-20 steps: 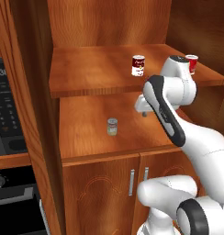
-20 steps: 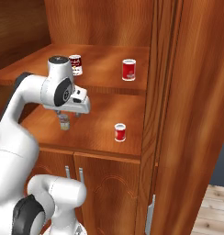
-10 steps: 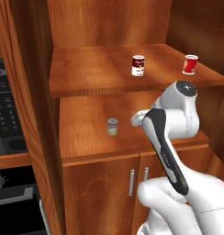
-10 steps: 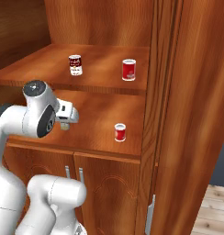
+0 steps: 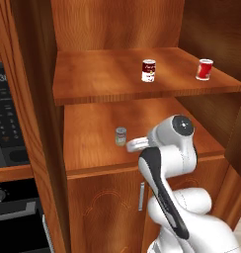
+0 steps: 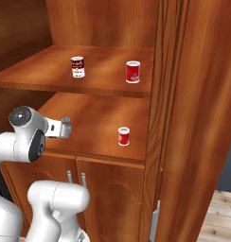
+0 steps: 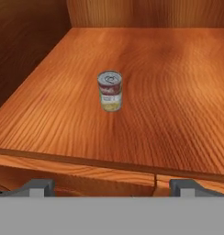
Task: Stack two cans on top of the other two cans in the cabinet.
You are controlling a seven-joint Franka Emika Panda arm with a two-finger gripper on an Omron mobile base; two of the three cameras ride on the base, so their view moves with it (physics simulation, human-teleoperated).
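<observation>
**Gripper open at front edge of lower shelf, nothing held**

Two-finger gripper (image 7: 111,187) is spread wide and empty. In the hand view the two finger tips (image 7: 36,187) sit far apart at the bottom, level with the front lip of the lower shelf board, aimed along the shelf at a can.

Large reddish-brown wooden cabinet (image 5: 117,29) has two open shelves above two lower doors with slim metal handles.

Upper shelf:
- small can with red upper half and white lower half (image 5: 148,70), upright, mid-shelf
- plain red can with white rim (image 5: 204,69), upright, to the right of it and well apart, near the front right corner

Lower shelf:
- small pale grey-green can with silver lid (image 5: 121,136), upright, left of centre, towards the near edge. In the hand view (image 7: 109,90) it stands straight ahead between the finger tips but apart from them, not touched. In the right base view the wrist end sits just beside it (image 6: 66,126).
- small red can with yellowish label patch (image 6: 123,136), upright, right side of the lower shelf, well apart from the grey-green one.

No can is stacked on another yet.

Black oven panel (image 5: 6,123) sits left of the cabinet.
</observation>
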